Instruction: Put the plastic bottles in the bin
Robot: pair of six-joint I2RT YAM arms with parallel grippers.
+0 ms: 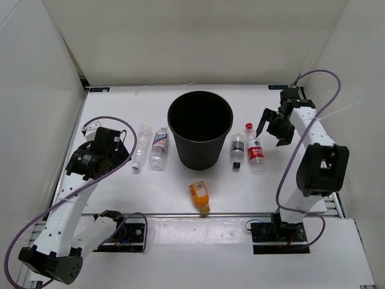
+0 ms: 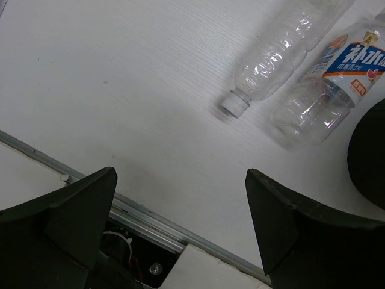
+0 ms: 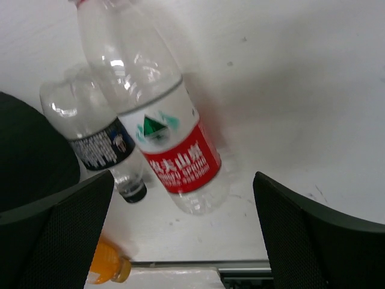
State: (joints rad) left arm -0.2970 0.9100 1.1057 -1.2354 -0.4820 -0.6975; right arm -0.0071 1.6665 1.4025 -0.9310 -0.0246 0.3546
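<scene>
White walls (image 1: 198, 36) close in a white desk (image 1: 120, 108) on its far, left and right sides. The large round black plastic bin (image 1: 200, 129) stands upright in the middle of the desk, somewhat toward the far edge, its mouth open upward.

All five bottles lie on their sides on the desk, outside the bin. Left of the bin, the plain clear plastic bottle (image 1: 141, 147) points its white cap to the near edge. Just beside it, between it and the bin, lies the clear bottle with the blue-white label (image 1: 159, 147), its base toward the near edge. Right of the bin lies the clear bottle with the dark cap (image 1: 237, 150), cap to the near edge. Close against its right side is the clear bottle with the red cap and red label (image 1: 254, 150), cap to the far edge. The squat orange bottle (image 1: 200, 195) lies by the near edge, in front of the bin.

The left gripper (image 1: 102, 147) hangs toward the left edge, left of the plain bottle and apart from it. Its jaws are spread wide with only bare desk between them.

The right gripper (image 1: 271, 132) hangs toward the right edge, just right of the red-capped bottle. Its jaws are also spread wide and grip nothing; its wrist view shows the base of that bottle below the gap.
</scene>
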